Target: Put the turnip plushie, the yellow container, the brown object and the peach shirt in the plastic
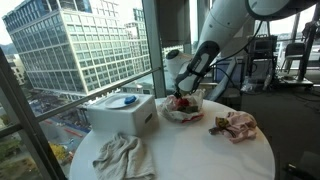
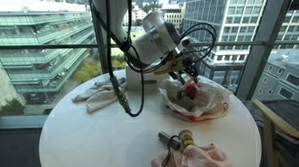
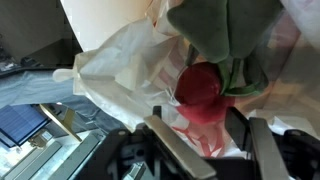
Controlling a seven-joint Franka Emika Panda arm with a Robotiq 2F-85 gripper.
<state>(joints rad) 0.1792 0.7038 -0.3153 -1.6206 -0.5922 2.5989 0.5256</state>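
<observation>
Round white bench (image 1: 200, 155) beside tall windows, city buildings outside. Turnip plushie (image 3: 200, 85) sits inside the plastic bag (image 3: 110, 70). In the wrist view its red body is low in the bag, with the green leaves above it. The bag is crumpled and open at the top, lying on the far part of the bench in both exterior views (image 2: 212, 103).

Gripper (image 3: 197, 125) hangs right over the bag mouth, jaws spread wide, nothing between them. Fingers (image 3: 170, 145) are clear of the plushie. In an exterior view the gripper (image 2: 186, 70) is tilted down toward the bag.

Peach shirt (image 2: 207, 159) lies bunched on the bench, well apart from the bag and outside it. Yellow object (image 2: 171, 143) is touching the shirt's edge, also outside the bag; too small to tell what it is.

White box (image 1: 120, 115) with something blue on top stands near the window side. Pale cloth (image 1: 122, 157) lies crumpled on the bench just in front of the box.
</observation>
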